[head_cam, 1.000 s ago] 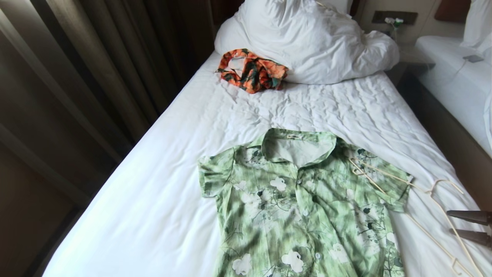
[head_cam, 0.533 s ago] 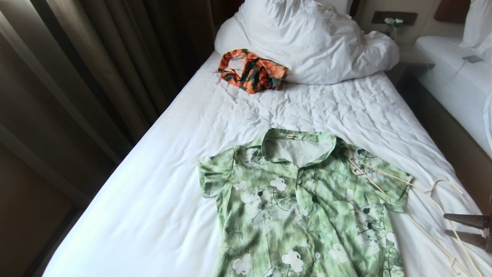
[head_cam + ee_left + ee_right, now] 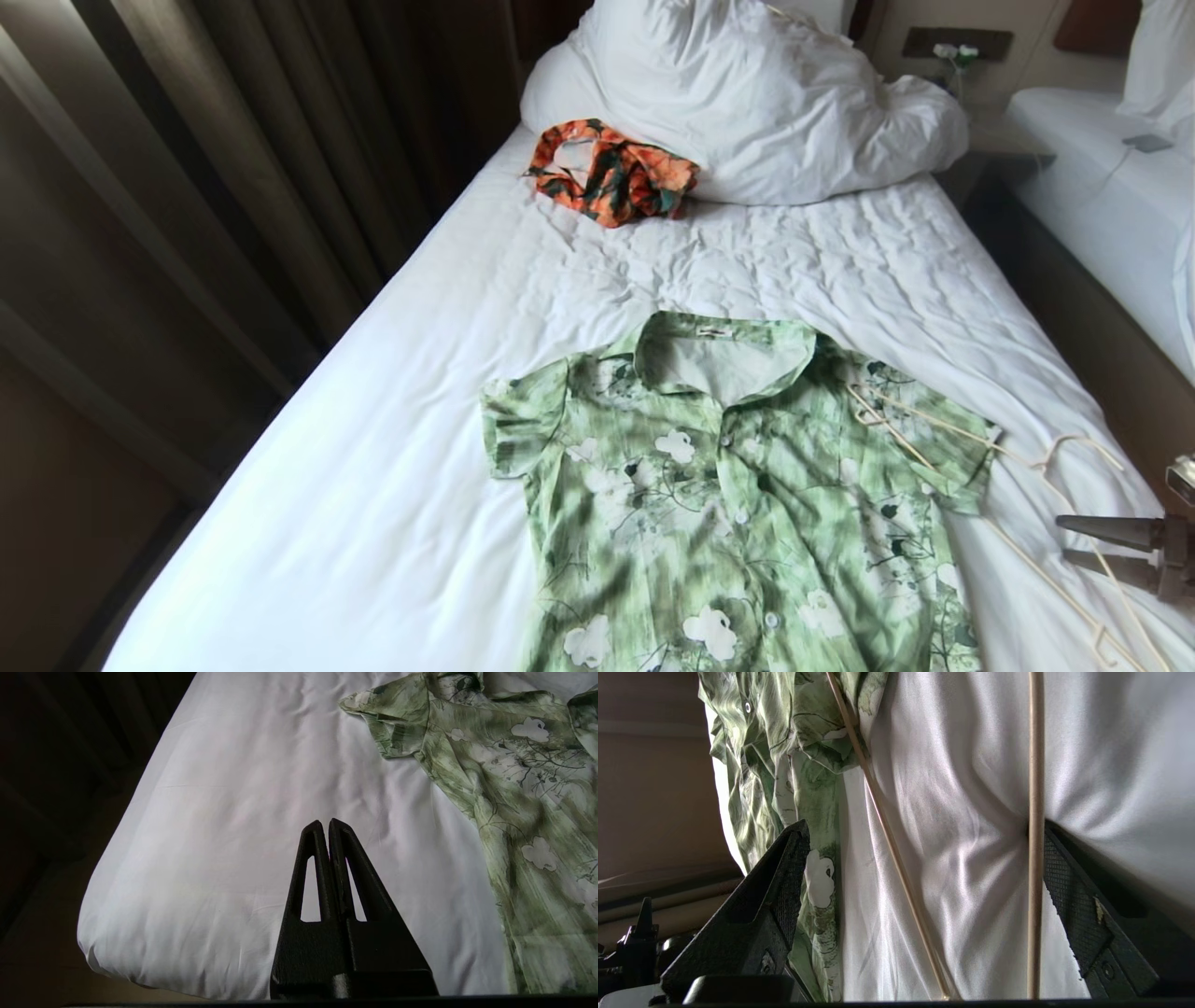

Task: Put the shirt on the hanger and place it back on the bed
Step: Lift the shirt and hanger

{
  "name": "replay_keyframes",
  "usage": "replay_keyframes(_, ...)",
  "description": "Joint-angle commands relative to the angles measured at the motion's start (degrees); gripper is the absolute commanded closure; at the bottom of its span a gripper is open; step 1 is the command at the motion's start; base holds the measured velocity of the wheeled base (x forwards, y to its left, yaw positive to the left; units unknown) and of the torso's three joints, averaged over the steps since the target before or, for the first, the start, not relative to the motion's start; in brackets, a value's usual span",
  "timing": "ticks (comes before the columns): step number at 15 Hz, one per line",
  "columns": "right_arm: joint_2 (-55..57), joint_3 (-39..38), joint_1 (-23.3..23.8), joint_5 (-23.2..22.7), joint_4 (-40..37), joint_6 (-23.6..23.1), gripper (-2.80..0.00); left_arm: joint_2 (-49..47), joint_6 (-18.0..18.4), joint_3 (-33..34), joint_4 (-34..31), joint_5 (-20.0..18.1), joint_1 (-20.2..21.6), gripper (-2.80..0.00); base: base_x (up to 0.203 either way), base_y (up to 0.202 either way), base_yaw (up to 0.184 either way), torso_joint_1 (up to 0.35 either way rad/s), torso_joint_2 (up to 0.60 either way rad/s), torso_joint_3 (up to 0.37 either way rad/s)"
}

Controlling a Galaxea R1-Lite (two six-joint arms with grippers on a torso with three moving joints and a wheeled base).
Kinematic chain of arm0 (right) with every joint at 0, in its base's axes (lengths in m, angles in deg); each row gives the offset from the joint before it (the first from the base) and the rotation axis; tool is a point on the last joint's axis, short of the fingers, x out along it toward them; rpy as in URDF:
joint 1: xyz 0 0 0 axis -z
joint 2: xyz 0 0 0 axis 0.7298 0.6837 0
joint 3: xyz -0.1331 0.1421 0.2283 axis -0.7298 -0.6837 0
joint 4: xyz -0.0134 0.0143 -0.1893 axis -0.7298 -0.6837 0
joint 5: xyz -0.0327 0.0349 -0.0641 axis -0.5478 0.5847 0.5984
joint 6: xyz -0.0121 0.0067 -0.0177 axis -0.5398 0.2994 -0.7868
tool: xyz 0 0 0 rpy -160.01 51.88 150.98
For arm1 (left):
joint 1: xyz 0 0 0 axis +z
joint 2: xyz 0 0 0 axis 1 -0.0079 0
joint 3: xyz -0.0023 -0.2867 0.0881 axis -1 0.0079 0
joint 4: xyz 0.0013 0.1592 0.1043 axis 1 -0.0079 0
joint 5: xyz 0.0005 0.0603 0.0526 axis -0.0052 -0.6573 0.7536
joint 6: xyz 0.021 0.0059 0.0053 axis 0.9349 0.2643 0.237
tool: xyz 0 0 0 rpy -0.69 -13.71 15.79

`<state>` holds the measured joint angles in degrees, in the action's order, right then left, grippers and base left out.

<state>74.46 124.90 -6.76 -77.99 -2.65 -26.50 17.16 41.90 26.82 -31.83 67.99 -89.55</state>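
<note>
The green flowered shirt (image 3: pixel 738 485) lies flat and buttoned, collar toward the pillow, on the bed (image 3: pixel 373 467). The cream wire hanger (image 3: pixel 1046 577) rests by the shirt's right sleeve, one end on the sleeve, its hook toward the bed's right edge. My right gripper (image 3: pixel 1064 539) comes in from the right edge, open, low over the hanger. In the right wrist view two hanger wires (image 3: pixel 1035 788) run between the spread fingers of that gripper (image 3: pixel 924 828), nothing clamped; the shirt (image 3: pixel 761 765) lies beside one finger. My left gripper (image 3: pixel 325 821) is shut and empty over bare sheet (image 3: pixel 233 812) beside the shirt (image 3: pixel 514 788).
An orange-and-teal garment (image 3: pixel 611 173) lies crumpled against the white pillow and duvet (image 3: pixel 747 103) at the head. Dark curtains (image 3: pixel 233 140) run along the left side. A second white bed (image 3: pixel 1102 187) stands to the right across a narrow gap.
My right gripper has slid a little further in from the right over the hanger, still open. Shirt, hanger and left gripper have not moved.
</note>
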Motion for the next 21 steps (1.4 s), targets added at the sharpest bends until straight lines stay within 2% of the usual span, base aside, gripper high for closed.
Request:
replay_keyframes(1, -0.4, 0.0, -1.2, -0.4, -0.1, -0.1, -2.8, -0.1, 0.0, 0.0, 0.0, 0.0, 0.0, 0.0, 0.0, 0.0, 0.0, 0.0, 0.0, 0.0)
replay_keyframes(8, -0.9, 0.6, -3.6, -0.4, 0.2, 0.1, -2.8, -0.1, 0.0, 0.0, 0.0, 0.0, 0.0, 0.0, 0.0, 0.0, 0.0, 0.0, 0.0, 0.0)
replay_keyframes(9, -0.9, 0.2, -3.6, -0.3, 1.2, 0.1, 0.0, -0.1, 0.0, 0.0, 0.0, 0.0, 0.0, 0.0, 0.0, 0.0, 0.0, 0.0, 0.0, 0.0)
replay_keyframes(12, -0.7, -0.4, -3.6, -0.3, 4.0, 1.8, 0.0, -0.1, 0.0, 0.0, 0.0, 0.0, 0.0, 0.0, 0.0, 0.0, 0.0, 0.0, 0.0, 0.0)
replay_keyframes(21, -2.7, -0.1, -3.6, -0.3, 4.0, 1.9, 0.0, -0.1, 0.0, 0.0, 0.0, -0.1, 0.0, 0.0, 0.0, 0.0, 0.0, 0.0, 0.0, 0.0)
